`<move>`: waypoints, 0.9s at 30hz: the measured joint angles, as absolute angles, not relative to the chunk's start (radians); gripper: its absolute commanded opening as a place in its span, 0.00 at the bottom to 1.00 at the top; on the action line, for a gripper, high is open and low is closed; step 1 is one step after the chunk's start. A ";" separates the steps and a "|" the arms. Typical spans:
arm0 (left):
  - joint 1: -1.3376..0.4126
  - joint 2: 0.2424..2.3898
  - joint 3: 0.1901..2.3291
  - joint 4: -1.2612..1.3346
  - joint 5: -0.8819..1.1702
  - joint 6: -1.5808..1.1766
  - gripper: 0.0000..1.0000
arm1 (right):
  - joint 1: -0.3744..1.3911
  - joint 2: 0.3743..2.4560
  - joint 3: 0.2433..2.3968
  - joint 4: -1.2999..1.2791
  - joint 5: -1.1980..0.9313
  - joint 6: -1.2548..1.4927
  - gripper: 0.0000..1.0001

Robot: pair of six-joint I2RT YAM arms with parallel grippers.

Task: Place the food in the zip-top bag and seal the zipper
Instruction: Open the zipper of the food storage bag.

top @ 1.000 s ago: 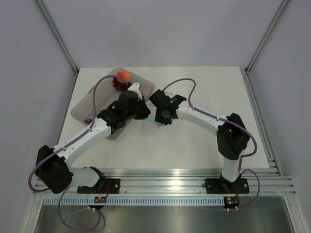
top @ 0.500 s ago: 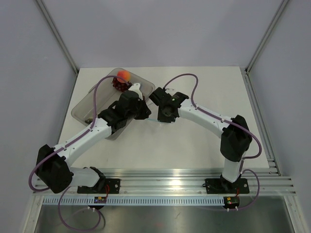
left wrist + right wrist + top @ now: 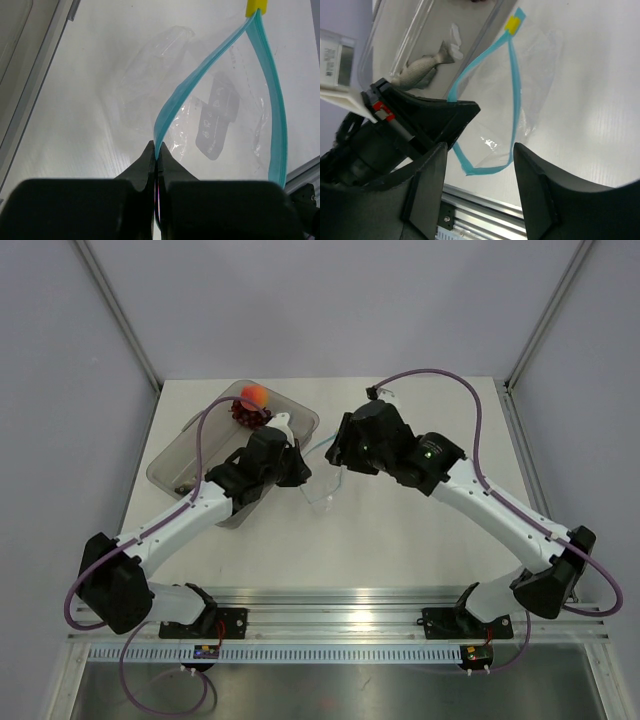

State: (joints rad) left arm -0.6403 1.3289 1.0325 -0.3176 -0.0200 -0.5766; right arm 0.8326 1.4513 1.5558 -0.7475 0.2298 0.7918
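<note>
Pinching one lip of the zipper (image 3: 192, 82), the left gripper (image 3: 156, 150) props the bag (image 3: 220, 125) open for the food (image 3: 254, 394) in the tray (image 3: 170, 465); the right gripper (image 3: 480, 150) hangs wide, empty.

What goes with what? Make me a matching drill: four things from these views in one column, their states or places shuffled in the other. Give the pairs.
1. peach
2. left gripper
3. right gripper
4. slider

A. shut on the zipper
B. yellow, at the zipper's end
C. open, holding nothing
D. in the tray

Pairs: 1-D, 2-A, 3-C, 4-B.
</note>
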 measured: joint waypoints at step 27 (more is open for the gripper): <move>-0.640 1.338 1.007 -0.353 -0.043 -0.565 0.99 | 0.832 1.588 1.444 -0.842 0.294 0.852 0.00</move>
State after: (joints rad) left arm -0.6399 1.3380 1.0069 -0.3527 -0.0429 -0.5652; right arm 0.8322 1.5879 1.4437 -0.8421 0.2939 0.8524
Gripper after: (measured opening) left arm 0.987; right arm 0.012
